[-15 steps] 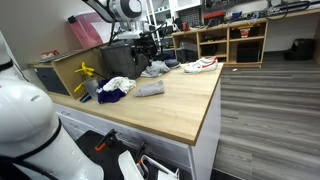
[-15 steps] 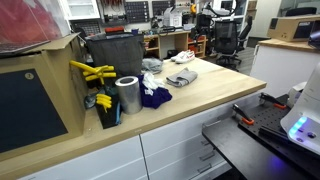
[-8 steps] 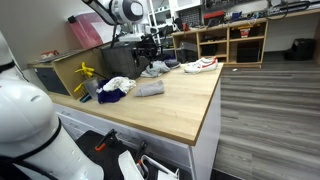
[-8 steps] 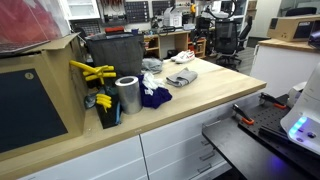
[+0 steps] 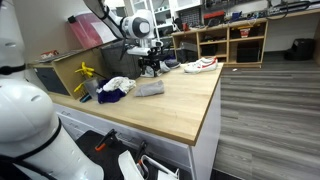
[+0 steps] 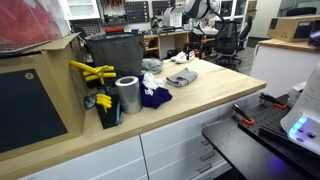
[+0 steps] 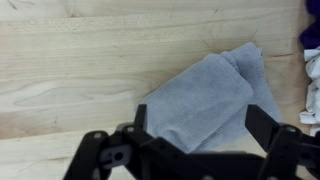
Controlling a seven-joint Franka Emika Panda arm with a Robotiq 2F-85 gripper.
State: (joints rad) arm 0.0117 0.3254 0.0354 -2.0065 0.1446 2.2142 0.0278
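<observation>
Position: The claw point(image 7: 200, 114) is seen in the wrist view hanging above the table point(image 7: 70, 60), directly over a grey towel point(image 7: 205, 95). In an exterior view it stands well above the table top point(image 5: 150, 64), clear of everything on it.

Claw state: The jaws are spread to their full width. Nothing is held between them and nothing is touched. The two fingers point(image 7: 140, 118) frame the towel from either side in the wrist view.

Towel: It lies flat on the table, loosely folded, with one thicker folded edge toward the upper right of the wrist view. A blue cloth point(image 7: 312, 30) and a white cloth point(image 7: 313, 85) lie just beside it at the right border. In an exterior view the towel point(image 5: 150, 89) is seen near the middle of the table, apart from a shoe point(image 5: 200, 65) farther back.

Step judged in hand: the approach, with the claw lined up over the towel and no descent to contact made yet.

Requirements of the next move, as judged: a straight drop is called for, with the jaws kept wide until the fingertips reach the fabric. The pinch is best placed on the thicker fold, where more cloth can be gathered. The neighbouring blue and white cloths should be kept out of the closing jaws.
</observation>
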